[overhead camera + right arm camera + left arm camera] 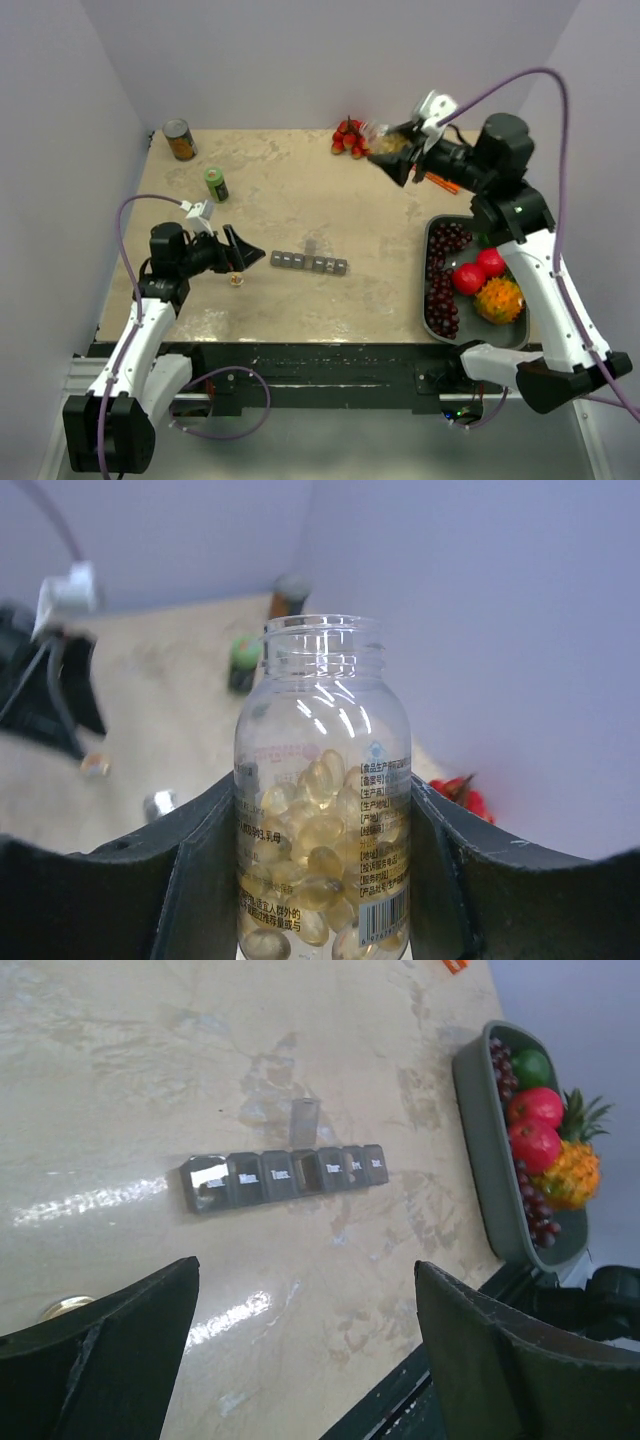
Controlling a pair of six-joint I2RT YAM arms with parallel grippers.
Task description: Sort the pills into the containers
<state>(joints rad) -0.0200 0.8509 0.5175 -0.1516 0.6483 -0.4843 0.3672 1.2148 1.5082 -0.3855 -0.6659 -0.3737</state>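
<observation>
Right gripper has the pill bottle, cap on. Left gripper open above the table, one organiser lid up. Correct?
Not quite. The pill bottle in the right gripper has no cap: its mouth is open, as the right wrist view shows. The rest holds: the left gripper is open above the table, and one lid on the organiser stands up.

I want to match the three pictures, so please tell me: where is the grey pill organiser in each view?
Top external: pill organiser just below picture centre.
Left wrist: pill organiser upper middle, one lid raised.
Right wrist: cannot tell; only a blurred grey spot left of the pill bottle.
Shared landmark: the small gold object.
</observation>
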